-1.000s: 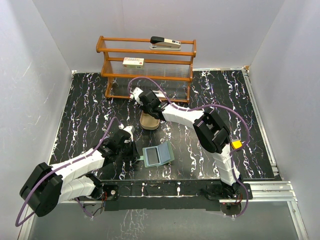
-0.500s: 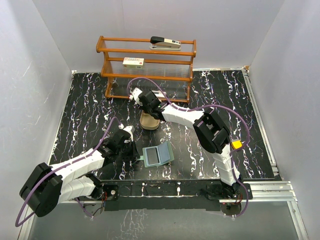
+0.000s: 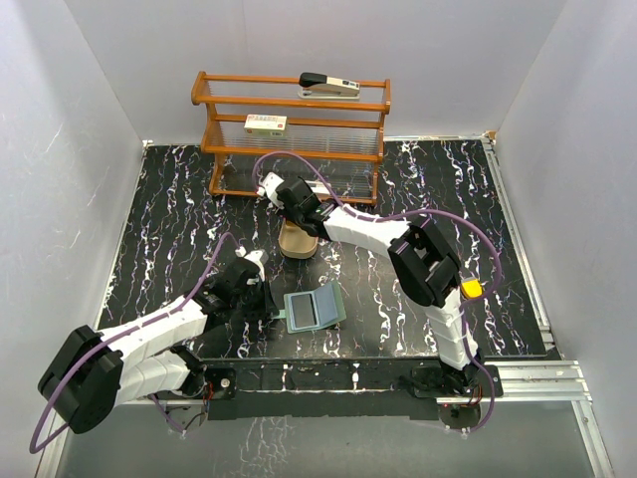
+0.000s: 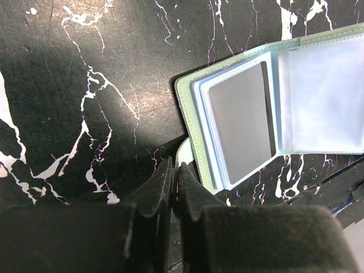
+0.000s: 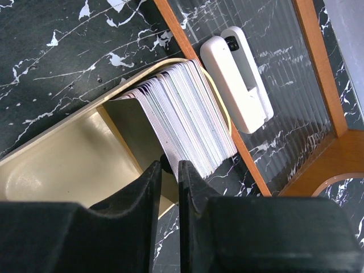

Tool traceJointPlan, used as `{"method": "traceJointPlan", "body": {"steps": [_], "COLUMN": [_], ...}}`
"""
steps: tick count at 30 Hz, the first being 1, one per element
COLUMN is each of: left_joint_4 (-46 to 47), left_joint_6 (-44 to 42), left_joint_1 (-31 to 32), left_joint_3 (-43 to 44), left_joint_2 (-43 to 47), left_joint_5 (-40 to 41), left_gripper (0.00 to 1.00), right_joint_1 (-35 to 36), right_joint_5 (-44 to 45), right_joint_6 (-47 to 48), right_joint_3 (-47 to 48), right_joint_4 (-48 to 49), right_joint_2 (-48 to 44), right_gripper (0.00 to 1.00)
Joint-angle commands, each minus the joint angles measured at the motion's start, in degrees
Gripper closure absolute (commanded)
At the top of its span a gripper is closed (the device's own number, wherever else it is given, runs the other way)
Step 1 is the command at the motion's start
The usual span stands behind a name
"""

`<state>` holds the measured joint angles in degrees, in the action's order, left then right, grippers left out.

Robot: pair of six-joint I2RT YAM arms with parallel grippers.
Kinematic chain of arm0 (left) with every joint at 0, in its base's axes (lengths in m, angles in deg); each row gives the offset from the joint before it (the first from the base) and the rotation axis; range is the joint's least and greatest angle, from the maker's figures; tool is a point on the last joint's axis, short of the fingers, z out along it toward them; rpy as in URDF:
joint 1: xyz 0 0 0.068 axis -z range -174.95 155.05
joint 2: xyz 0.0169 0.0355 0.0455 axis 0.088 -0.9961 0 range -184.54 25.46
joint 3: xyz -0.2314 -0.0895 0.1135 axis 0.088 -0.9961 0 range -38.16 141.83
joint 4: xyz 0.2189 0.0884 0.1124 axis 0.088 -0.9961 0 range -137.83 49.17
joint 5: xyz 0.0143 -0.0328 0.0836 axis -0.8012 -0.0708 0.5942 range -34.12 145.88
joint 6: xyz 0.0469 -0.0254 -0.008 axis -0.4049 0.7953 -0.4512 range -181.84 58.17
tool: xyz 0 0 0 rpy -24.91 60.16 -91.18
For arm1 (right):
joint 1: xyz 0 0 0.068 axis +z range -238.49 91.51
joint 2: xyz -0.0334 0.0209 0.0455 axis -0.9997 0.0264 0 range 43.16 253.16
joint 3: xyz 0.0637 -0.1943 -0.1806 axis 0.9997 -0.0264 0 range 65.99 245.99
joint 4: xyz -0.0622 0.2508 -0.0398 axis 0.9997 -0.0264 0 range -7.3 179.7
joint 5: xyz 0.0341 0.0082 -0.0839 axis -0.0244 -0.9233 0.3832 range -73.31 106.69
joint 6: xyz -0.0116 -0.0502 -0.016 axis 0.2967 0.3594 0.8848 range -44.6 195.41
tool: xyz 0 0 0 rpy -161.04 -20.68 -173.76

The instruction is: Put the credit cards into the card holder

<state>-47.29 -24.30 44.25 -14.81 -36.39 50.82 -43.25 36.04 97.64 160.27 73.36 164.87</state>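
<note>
Cards (image 5: 182,114) stand on edge in the tray (image 5: 68,165), at 12 o'clock from the right jaws, edges running 11 to 5 o'clock. Right jaws nearly closed, grip unclear. Left jaws clenched, at 9 o'clock of the card holder (image 3: 314,308).

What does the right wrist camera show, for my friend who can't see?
The right gripper, fingers nearly together, is at a stack of credit cards standing in a tan tray. Behind lies a white device on a wooden shelf.
</note>
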Motion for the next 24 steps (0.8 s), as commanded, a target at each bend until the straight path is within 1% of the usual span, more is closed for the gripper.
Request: {"method": "traceJointPlan", "body": {"steps": [1, 6, 8, 11, 12, 16, 18, 21, 24], "left_joint_4": [-0.4, -1.1, -1.8, -2.9, -3.3, -4.9, -5.8, -7.6, -9.2], "left_joint_6": [0.2, 0.2, 0.2, 0.4, 0.6, 1.2, 1.4, 2.0, 3.0], "left_joint_1": [0.3, 0.3, 0.3, 0.3, 0.3, 0.3, 0.3, 0.3, 0.2], "left_joint_3": [0.3, 0.8, 1.3, 2.1, 2.4, 3.5, 4.3, 5.7, 7.5], "left_joint_2": [1.3, 1.1, 1.1, 1.4, 1.7, 2.5, 2.9, 3.7, 4.8], "left_joint_5": [0.6, 1.2, 1.6, 1.9, 2.0, 2.2, 2.2, 2.7, 3.0], "left_gripper": [1.00, 1.00, 1.00, 0.96, 0.94, 0.76, 0.70, 0.62, 0.57], "right_joint_1": [-0.5, -0.2, 0.1, 0.3, 0.4, 0.5, 0.5, 0.7, 0.6], "right_joint_5": [-0.5, -3.8, -4.8, -6.6, -7.1, -9.4, -10.9, -11.6, -13.1], "right_joint_6": [-0.1, -1.5, -2.0, -2.7, -3.0, -5.5, -7.9, -13.4, -19.1], "right_joint_3": [1.2, -0.4, -0.9, -2.0, -2.5, -3.4, -3.9, -6.2, -10.2], "right_joint_4": [2.1, 1.1, 0.3, -0.5, -0.6, -3.2, -4.8, -6.0, -5.6], "right_joint_2": [-4.8, -6.9, -7.6, -9.1, -9.6, -11.9, -13.3, -16.4, -21.3], "right_gripper": [0.89, 1.00, 1.00, 1.00, 1.00, 1.00, 1.00, 1.00, 1.00]}}
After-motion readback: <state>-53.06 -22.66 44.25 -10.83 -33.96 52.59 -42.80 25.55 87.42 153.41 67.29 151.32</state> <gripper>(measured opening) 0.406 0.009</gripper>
